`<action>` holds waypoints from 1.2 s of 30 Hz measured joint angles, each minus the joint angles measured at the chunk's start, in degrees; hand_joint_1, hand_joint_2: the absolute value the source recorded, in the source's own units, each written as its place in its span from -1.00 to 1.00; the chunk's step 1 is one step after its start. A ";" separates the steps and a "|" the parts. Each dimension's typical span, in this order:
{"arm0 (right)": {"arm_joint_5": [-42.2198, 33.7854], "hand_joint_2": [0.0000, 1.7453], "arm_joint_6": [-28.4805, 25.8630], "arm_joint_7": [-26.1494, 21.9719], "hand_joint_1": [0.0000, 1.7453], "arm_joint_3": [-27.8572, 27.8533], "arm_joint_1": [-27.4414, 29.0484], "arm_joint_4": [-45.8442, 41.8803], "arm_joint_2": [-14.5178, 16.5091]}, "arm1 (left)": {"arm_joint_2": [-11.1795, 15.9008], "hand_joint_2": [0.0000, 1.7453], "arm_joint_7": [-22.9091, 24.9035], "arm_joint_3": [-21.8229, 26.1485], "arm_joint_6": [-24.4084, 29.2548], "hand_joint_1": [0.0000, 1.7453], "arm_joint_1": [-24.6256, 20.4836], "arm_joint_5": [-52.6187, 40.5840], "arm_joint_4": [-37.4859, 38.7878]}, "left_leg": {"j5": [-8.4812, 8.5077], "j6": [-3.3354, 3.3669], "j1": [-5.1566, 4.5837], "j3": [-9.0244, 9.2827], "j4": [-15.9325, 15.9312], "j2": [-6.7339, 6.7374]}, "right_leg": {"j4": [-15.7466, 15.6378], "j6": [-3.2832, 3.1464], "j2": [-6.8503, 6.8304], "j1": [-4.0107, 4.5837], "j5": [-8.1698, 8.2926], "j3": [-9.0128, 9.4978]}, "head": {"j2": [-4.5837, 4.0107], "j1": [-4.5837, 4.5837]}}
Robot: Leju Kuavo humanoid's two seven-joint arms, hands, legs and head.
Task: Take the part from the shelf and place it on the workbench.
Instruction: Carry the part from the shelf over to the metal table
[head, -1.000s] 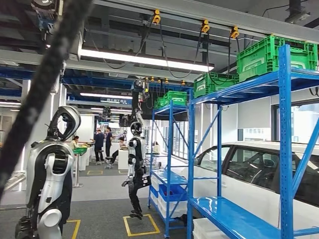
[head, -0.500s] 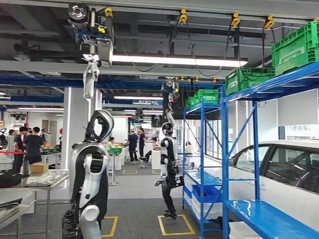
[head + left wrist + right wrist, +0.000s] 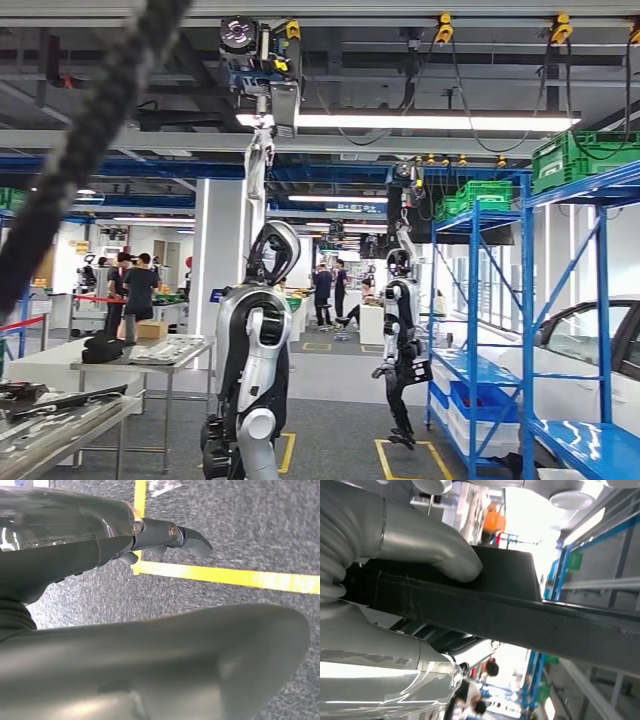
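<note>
1. The part (image 3: 501, 610) is a long black bar or panel. In the right wrist view it runs across the whole picture, and in the head view a hanging rope shows as a blurred dark diagonal (image 3: 83, 150) from about 12 o'clock down to 9 o'clock, close to the camera.
2. The right hand (image 3: 414, 555) holds the part, with a thick grey thumb pressed flat on one broad face and the rest of the hand under it.
3. Judging from its length and straight edge, the part looks stiff and moulded, probably plastic, and fairly light. Its smooth surface may slip, and because the grip sits toward one end, the far end is likely to swing. A hold nearer the middle would steady it.
4. The left hand (image 3: 166, 535) hangs over grey carpet (image 3: 245, 525) with yellow tape lines. Its dark fingers lie straight with nothing in them.
5. A grey bench (image 3: 151, 362) stands at about 8 o'clock, carrying a dark bag and flat items. A nearer bench edge (image 3: 53, 425) sits at the lower left.
6. Another silver robot (image 3: 256, 360) stands at 6 o'clock, and a second robot (image 3: 398, 345) steps at 4 o'clock.
7. Blue shelves (image 3: 528, 330) with green crates fill the 3 o'clock side, beside a white car (image 3: 596, 340). People stand far behind.
</note>
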 joint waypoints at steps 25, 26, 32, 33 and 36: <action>0.15 1.00 0.70 0.18 1.00 -0.24 0.27 -0.89 0.19 | 0.22 1.00 -0.40 0.02 -0.03 -1.00 0.22 0.09 -0.04 | -0.28 -0.40 0.47 0.91 -0.99 4.33 | -0.73 1.77 -2.46 -0.19 -2.55 0.47 | 0.00 0.05; 0.15 1.00 0.70 0.19 1.00 -0.24 0.44 -0.88 0.15 | 0.23 1.00 -0.39 0.02 -0.04 -1.00 0.16 0.12 -0.04 | -0.24 -0.29 0.39 0.87 -0.99 3.65 | 3.36 1.79 -1.91 -0.20 -4.17 -1.39 | 0.00 0.05; 0.15 1.00 0.76 0.20 1.00 -0.19 0.79 -0.90 0.13 | 0.10 1.00 -0.31 0.04 -0.07 -1.00 0.25 0.13 -0.04 | -0.10 -0.30 0.10 1.01 -0.90 -0.55 | -5.11 0.38 1.65 -0.05 3.27 1.61 | 0.00 0.06; 0.14 1.00 0.76 0.20 1.00 -0.19 0.77 -0.91 0.13 | 0.02 1.00 -0.29 0.04 -0.07 -1.00 0.19 0.13 -0.04 | 0.01 -0.46 0.22 0.84 -0.87 -1.14 | -7.38 0.14 2.56 0.01 4.25 2.50 | 0.00 0.08; 0.13 1.00 0.77 0.22 1.00 -0.19 0.68 -1.01 0.16 | -0.08 1.00 -0.24 0.06 -0.07 -1.00 0.39 0.13 -0.04 | 0.47 -1.28 0.54 0.11 -0.91 -2.47 | -8.93 -0.08 1.99 0.15 4.43 2.93 | 0.00 0.10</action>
